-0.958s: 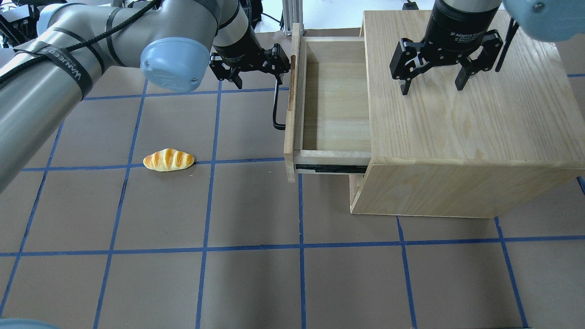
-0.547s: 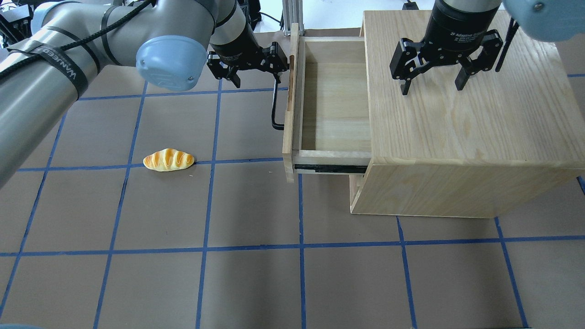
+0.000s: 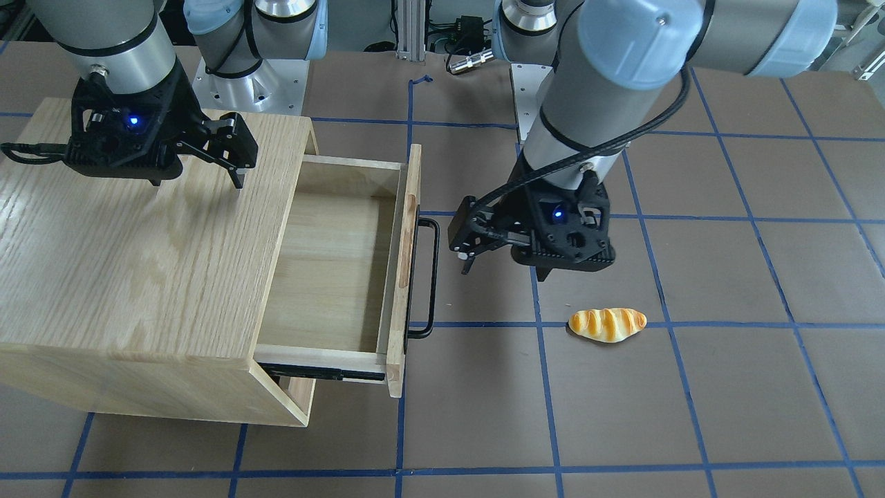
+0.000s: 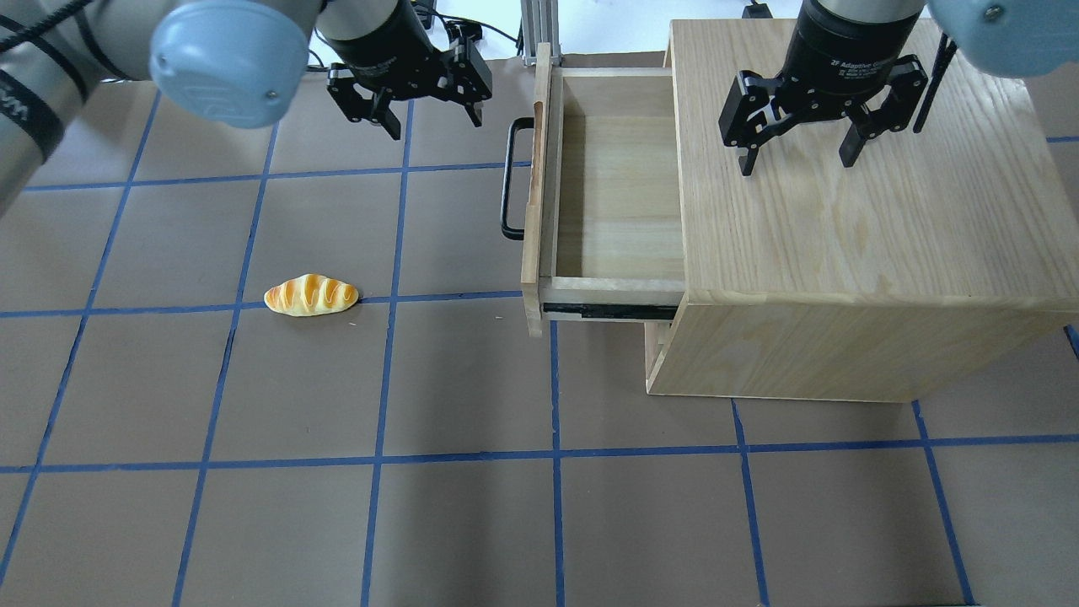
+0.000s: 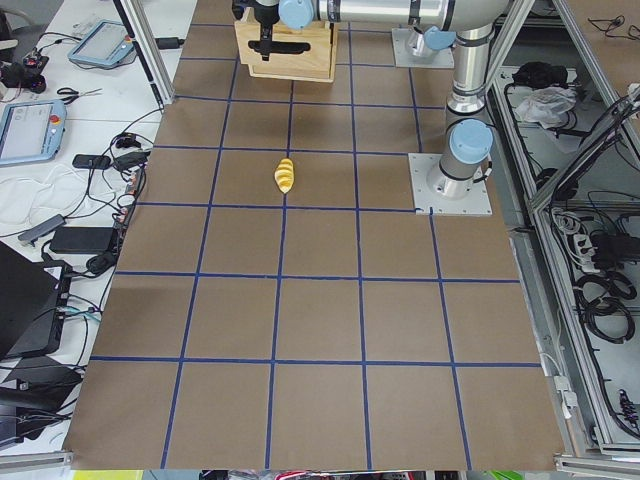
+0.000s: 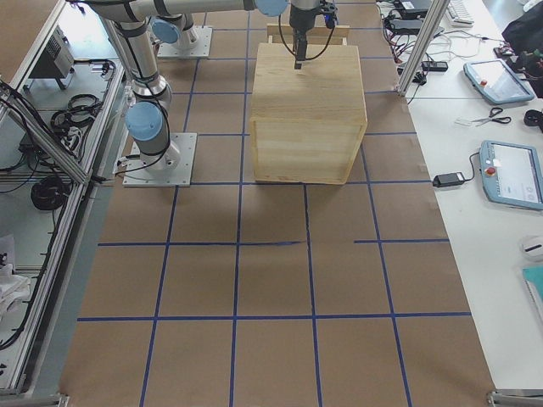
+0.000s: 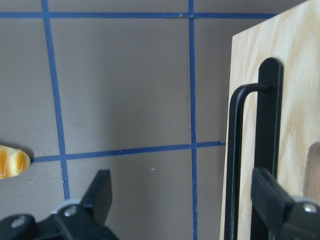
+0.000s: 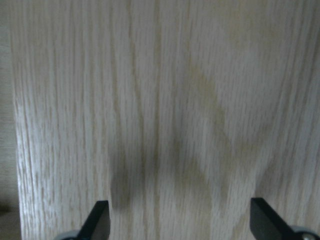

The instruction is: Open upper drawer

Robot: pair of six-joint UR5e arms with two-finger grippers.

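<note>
Facing me from across the table, the upper drawer (image 3: pixel 332 270) stands pulled far out of the oak cabinet (image 3: pixel 124 263), its bare floor showing and its black bar handle (image 3: pixel 433 277) turned toward my left gripper (image 3: pixel 502 268). That gripper hangs near the handle without touching it, jaws spread, holding nothing. My right gripper (image 3: pixel 197 178) hovers over the cabinet top, jaws spread too and empty. A bread roll (image 3: pixel 607 324) lies on the brown table (image 3: pixel 726 387), near my left gripper

From overhead, the drawer juts out of the cabinet toward my left side, with a black slide rail (image 4: pixel 607 311) showing under its near edge

In the two side views the cabinet is small and far off, and I cannot judge my jaws there

My left wrist camera sees the handle's end against the front panel, the finger slot (image 7: pixel 315 170) at the frame's edge, and my fingers (image 7: pixel 100 192) wide apart over the table

My right wrist camera sees only oak grain between parted fingertips (image 8: pixel 100 215)
</note>
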